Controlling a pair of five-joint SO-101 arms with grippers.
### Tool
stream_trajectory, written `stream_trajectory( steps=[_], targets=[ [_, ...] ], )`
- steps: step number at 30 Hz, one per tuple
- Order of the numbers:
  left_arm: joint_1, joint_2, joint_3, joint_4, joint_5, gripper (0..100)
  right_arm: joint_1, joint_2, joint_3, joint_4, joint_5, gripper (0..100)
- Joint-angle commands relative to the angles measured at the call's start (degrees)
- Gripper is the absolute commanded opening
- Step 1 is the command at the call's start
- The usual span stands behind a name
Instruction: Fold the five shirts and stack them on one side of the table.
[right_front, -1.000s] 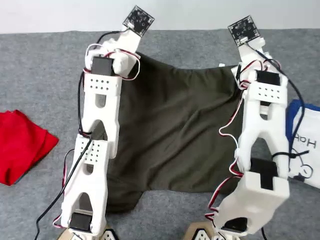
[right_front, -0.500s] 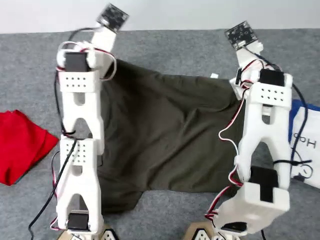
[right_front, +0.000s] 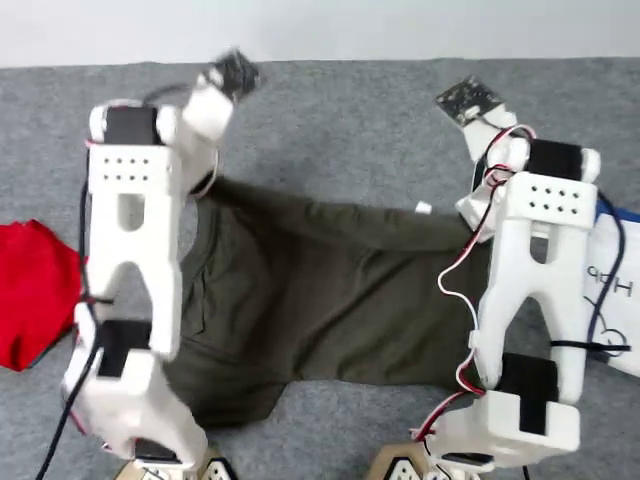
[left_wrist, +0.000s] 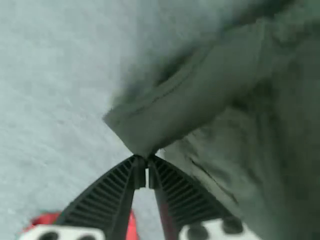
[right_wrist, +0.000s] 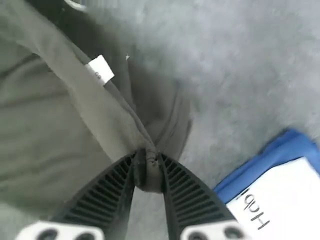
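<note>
Two small pinches are all that's holding this fold together: the left gripper (left_wrist: 146, 162) is clamped tight on a corner of the olive shirt (right_front: 330, 290), and the right gripper (right_wrist: 148, 161) is clenched on a bunched bit of the same shirt's edge, near its little white label (right_wrist: 98, 70). The shirt lies in the middle of the grey table (right_front: 350, 110), between the two arms, with its far edge lifted and doubled over toward the near side. Biggest worry imo is that both grips have very little cloth in them, so if one arm pulls harder than the other, a corner could pop out and the fold would flop down crooked. The right pinch looks like it has more than one layer in it, though I can't really tell from that angle. If so, letting go might leave a lump instead of a flat edge. The near part of the olive shirt is also rumpled, with a sleeve sticking out on the left arm's side, so folding onto it could lock in wrinkles. Around it, a blue and white shirt (right_front: 612, 300) sits just beside the olive shirt on the right arm's side, partly under that arm, so cloth could get dragged onto it. A red shirt (right_front: 35, 290) lies well apart from the olive shirt on the left arm's side, out of the way.
</note>
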Motion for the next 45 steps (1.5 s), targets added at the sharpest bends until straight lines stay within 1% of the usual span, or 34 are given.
stream_trajectory(
  steps=[1, 3, 6, 8, 12, 19, 22, 31, 39, 43, 45],
  targets=[
    [-1.67, -11.87, 16.66, 1.41, -3.43, 0, 2.07, -3.03, -4.48, 3.65, 0.79, 1.0],
    [-3.6, -15.82, 22.99, 1.41, -5.01, 0, 2.95, -3.03, -4.48, 5.93, 0.88, 1.0],
    [-7.3, -19.69, 30.11, 1.32, -8.09, 0, 3.03, -3.03, -4.48, 11.38, 3.25, 1.0],
    [-9.76, -20.48, 32.92, 1.14, -9.76, 0, 2.95, -3.03, -4.4, 14.02, 3.87, 1.0],
    [-12.13, -20.48, 35.82, 1.05, -10.73, 0, 3.38, -3.03, -2.02, 14.64, 4.04, 1.0],
    [-12.31, -20.92, 40.66, 1.14, -13.54, 0, 2.95, -6.2, 7.38, 14.55, 4.13, 1.0],
    [-12.31, -20.92, 42.33, 1.14, -14.86, 0, 2.95, -8.92, 14.07, 14.2, 6.95, 1.0],
    [-12.31, -20.57, 42.77, 1.05, -15.12, 0, 3.3, -14.64, 29.71, 4.09, 7.82, 1.0],
    [-12.4, -21.01, 46.73, 1.14, -19.96, 0, 3.47, -14.99, 32.88, 4.0, 10.64, 1.0],
    [-12.4, -21.01, 49.19, 1.23, -21.8, 0, 5.23, -15.08, 32.97, 4.09, 11.25, 1.0],
    [-12.4, -21.01, 49.8, 1.23, -22.42, 0, 5.58, -14.99, 33.41, 4.44, 12.92, 1.0]
  ],
)
